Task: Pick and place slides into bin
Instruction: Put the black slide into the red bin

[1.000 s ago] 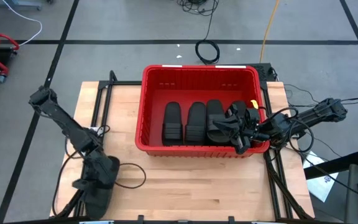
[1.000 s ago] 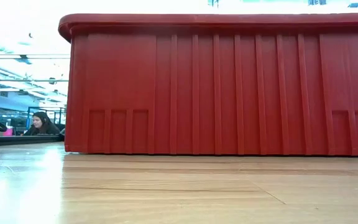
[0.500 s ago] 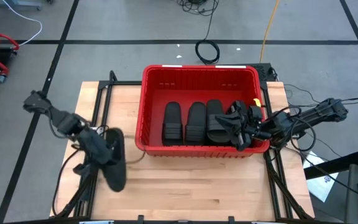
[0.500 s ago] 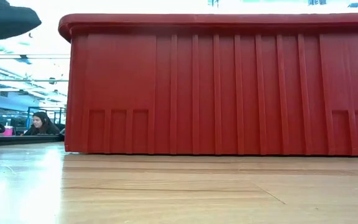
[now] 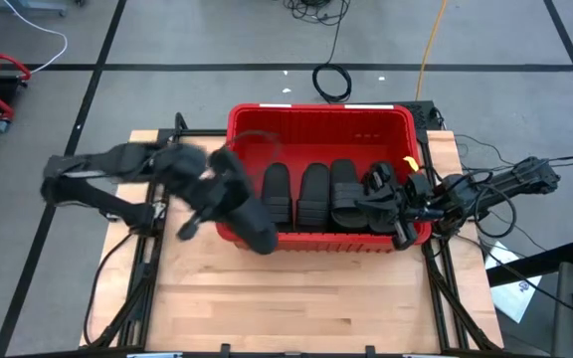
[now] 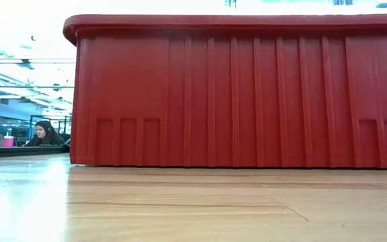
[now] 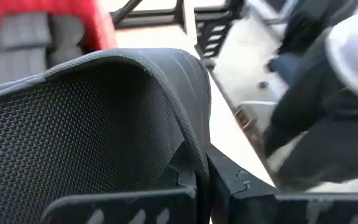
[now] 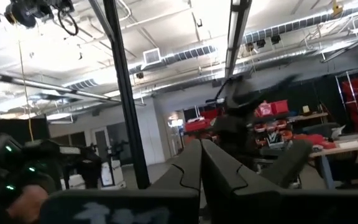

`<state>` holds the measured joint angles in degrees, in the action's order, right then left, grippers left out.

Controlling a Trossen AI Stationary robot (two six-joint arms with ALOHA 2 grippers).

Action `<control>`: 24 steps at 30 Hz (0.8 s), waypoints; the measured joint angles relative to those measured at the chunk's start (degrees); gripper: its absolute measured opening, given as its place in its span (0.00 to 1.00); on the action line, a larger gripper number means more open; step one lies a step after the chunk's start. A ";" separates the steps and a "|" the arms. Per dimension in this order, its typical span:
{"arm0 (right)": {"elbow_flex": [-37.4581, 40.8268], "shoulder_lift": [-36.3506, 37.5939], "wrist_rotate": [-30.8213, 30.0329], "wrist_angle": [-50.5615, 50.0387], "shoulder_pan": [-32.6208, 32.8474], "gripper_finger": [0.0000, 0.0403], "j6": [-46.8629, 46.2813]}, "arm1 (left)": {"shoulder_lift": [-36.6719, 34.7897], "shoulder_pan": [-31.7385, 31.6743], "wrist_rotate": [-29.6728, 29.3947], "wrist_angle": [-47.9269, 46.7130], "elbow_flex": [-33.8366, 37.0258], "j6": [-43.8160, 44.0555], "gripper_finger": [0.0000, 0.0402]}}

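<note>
A black slide [image 5: 250, 221] hangs over the near-left rim of the red bin [image 5: 318, 121], clamped in the left hand [image 5: 217, 191]. More slides [image 5: 312, 195] lie inside the bin on its floor. The right hand [image 5: 398, 199], pinched shut and empty, sits at the bin's right wall.

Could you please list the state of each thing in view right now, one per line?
Left gripper: shut on a slide, above the bin's left wall.
Held slide: in the air, tilted, crossing the bin's front-left corner.
Right gripper: shut, holding nothing, over the bin's right end.
Slides in the bin: lying side by side on its floor.
Bin: upright on the table, open-topped.
</note>
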<state>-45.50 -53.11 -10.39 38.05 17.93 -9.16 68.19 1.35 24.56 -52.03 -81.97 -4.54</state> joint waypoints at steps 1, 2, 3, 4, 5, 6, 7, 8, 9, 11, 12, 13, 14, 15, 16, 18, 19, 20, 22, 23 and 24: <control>0.00 -0.01 0.00 -0.23 0.00 0.00 0.57 | 2.86 -2.47 3.97 -0.14 -2.34 -1.19 0.01; 0.00 -0.03 0.00 -0.40 0.00 0.00 1.11 | 5.77 -4.85 8.49 -0.23 -4.96 -2.38 0.01; 0.00 -0.05 0.00 -0.62 0.00 0.00 1.35 | 8.80 -7.00 12.57 -0.31 -7.57 -3.73 0.00; 0.00 -0.06 0.00 -0.72 0.00 0.00 1.41 | 11.74 -9.05 15.53 -0.88 -10.19 -5.26 0.01; 0.00 -0.05 0.00 -0.71 0.00 0.00 1.44 | 14.67 -10.89 18.01 -2.14 -12.81 -6.97 0.01; 0.00 -0.04 0.00 -0.66 0.00 0.00 1.50 | 17.68 -12.71 20.49 -4.02 -15.56 -8.91 0.01; 0.00 -0.02 0.00 -0.65 0.00 0.00 1.50 | 20.82 -14.39 22.68 -6.34 -18.49 -10.99 0.00; 0.00 -0.03 0.00 -0.65 0.00 0.00 1.49 | 23.97 -15.94 24.26 -9.51 -21.75 -13.41 0.00; 0.00 -0.04 0.00 -0.65 0.00 0.00 1.17 | 26.98 -17.35 24.94 -14.00 -24.97 -16.53 0.00; 0.00 -0.04 0.00 -0.65 0.00 0.00 -0.13 | 32.97 -19.80 23.19 -26.15 -31.33 -24.20 0.00; 0.00 -0.04 0.00 -0.62 0.00 0.00 -0.78 | 35.69 -20.80 20.53 -32.20 -34.25 -28.33 0.00; 0.00 -0.04 0.00 -0.64 0.10 0.00 -1.22 | 38.40 -21.74 17.19 -37.13 -36.87 -31.87 0.00; 0.00 -0.04 0.00 -0.66 0.16 0.00 -1.51 | 40.85 -22.48 13.86 -38.66 -38.18 -33.93 0.00; 0.00 -0.04 0.00 -0.63 0.16 0.00 -1.59 | 42.18 -23.10 11.91 -37.74 -38.26 -33.99 0.00; 0.00 -0.05 0.00 -0.60 0.16 0.00 -1.60 | 42.69 -24.25 11.49 -36.59 -38.06 -34.54 0.00; 0.00 -0.02 -0.22 -0.59 0.16 0.00 -1.63 | 43.51 -25.86 13.86 -35.46 -38.16 -36.17 0.00; 0.00 -0.02 -0.71 -0.63 0.16 0.00 -1.64 | 43.61 -26.20 14.19 -36.03 -38.44 -36.55 0.00; 0.00 -0.06 -1.75 -0.63 0.20 0.00 -1.44 | 43.52 -26.85 13.81 -37.42 -38.48 -37.41 0.00; 0.00 -0.19 -3.69 -0.80 0.18 0.00 -0.82 | 44.22 -27.31 13.27 -38.32 -36.90 -38.48 0.00; 0.00 -0.21 -4.73 -0.90 0.18 0.00 -0.71 | 44.95 -27.39 13.33 -38.18 -36.30 -38.81 0.00; 0.00 -0.24 -5.64 -1.21 0.18 0.00 -0.67 | 45.51 -27.53 13.31 -37.74 -35.72 -38.99 0.00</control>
<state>-45.50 -53.34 -16.04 36.85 18.11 -9.82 113.69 -26.17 37.87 -89.77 -117.68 -43.53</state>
